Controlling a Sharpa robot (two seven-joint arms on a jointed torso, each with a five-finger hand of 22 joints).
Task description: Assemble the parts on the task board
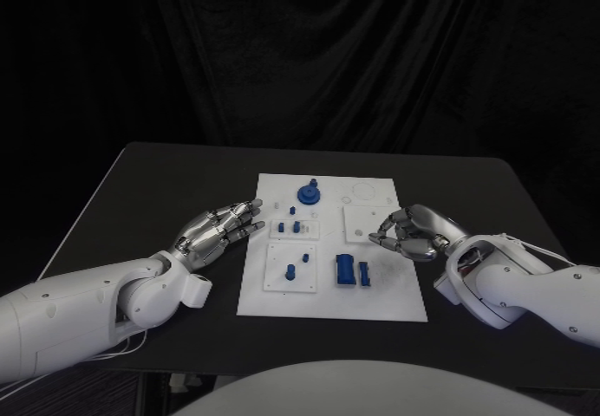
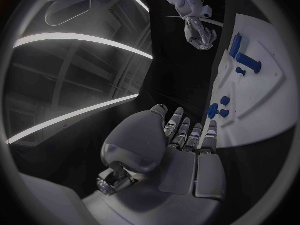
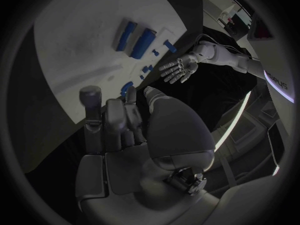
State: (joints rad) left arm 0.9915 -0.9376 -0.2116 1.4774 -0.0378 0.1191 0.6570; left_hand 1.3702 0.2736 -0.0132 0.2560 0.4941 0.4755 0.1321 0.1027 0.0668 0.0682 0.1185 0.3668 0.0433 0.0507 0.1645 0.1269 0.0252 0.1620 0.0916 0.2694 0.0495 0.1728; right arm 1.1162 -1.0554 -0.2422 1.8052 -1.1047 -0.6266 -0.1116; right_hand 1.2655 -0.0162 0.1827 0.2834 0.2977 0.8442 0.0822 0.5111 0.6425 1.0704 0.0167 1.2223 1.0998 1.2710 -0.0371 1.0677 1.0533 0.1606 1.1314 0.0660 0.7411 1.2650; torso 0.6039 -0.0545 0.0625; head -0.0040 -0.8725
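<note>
Head view: task board mid-table, blue parts on it; left hand just beside its edge, fingers spread, holding nothing. Right hand curled over the board's edge; contents impossible to tell.

Left wrist view: fingers extended, empty.

Right wrist view: fingers upright. Risk: brushing loose parts aside.

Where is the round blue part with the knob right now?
In the head view, the round blue part stands at the far edge of the task board, toward its left, apart from both hands.

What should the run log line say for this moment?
left hand: open beside task board | right hand: fingers curled, empty, at board edge | blue parts: on board
</note>
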